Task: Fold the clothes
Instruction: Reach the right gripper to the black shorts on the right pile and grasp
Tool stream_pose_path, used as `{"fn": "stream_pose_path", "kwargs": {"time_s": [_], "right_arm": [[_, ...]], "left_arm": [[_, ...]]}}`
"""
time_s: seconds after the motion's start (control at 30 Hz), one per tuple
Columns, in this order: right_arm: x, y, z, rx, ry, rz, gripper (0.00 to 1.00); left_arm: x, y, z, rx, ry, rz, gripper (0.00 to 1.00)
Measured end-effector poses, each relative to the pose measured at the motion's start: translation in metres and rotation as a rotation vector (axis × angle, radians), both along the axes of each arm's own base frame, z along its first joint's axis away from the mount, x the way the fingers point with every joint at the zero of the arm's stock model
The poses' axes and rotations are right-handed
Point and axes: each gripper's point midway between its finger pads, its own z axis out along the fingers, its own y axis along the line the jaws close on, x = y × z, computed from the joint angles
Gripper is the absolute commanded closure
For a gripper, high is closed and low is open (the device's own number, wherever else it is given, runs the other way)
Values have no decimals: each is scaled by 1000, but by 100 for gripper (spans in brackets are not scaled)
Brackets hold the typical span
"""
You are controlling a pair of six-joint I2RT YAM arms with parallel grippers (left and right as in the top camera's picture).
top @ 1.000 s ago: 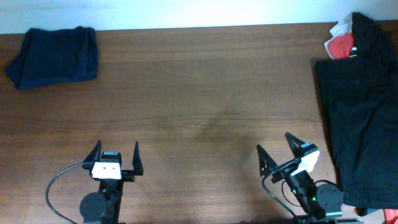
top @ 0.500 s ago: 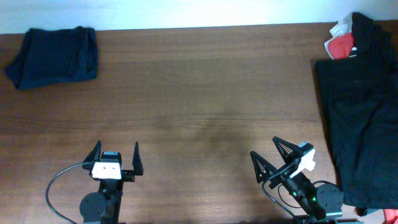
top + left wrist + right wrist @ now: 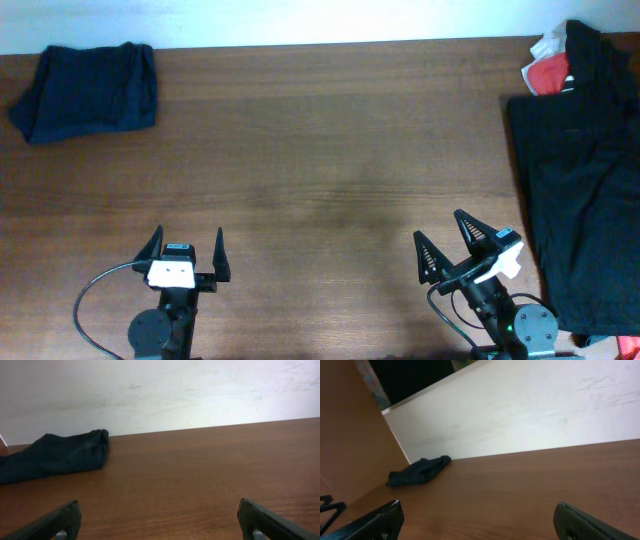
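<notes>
A pile of black clothes [image 3: 585, 190] lies along the right side of the table, with a red-and-white piece [image 3: 548, 66] at its far end. A folded dark navy piece [image 3: 88, 92] sits at the far left corner; it also shows in the left wrist view [image 3: 55, 455] and the right wrist view [image 3: 419, 471]. My left gripper [image 3: 186, 246] is open and empty near the front edge, left of centre. My right gripper [image 3: 447, 236] is open and empty near the front edge, just left of the black pile.
The brown wooden table [image 3: 330, 150] spans the view. A white wall [image 3: 160, 390] runs behind its far edge. A cable loops beside the left arm's base [image 3: 90, 300].
The right gripper has swung: it turned left and dipped half a second ago, then came back toward its first heading. The left arm and the clothes have not moved.
</notes>
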Motion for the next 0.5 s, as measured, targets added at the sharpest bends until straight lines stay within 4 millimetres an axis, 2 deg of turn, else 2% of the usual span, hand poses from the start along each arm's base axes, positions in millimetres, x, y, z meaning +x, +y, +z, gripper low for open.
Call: {"fn": "stream_pose_path", "kwargs": {"time_s": [0.27,0.33,0.4,0.43,0.5], "right_arm": [[9,-24,9,3,-33,-152,1],[10,-45,30,-16,-84,-281,1],[6,-82,73,-55,-160,-513,1],[7,-92,80,-68,-151,-573,1],[28,-109,79,-115,-56,-673,1]], "left_arm": [[0,0,0,0,0,0,1],[0,0,0,0,0,0,1],[0,0,0,0,0,0,1],[0,0,0,0,2,1,1],[0,0,-1,0,4,2,1]]}}
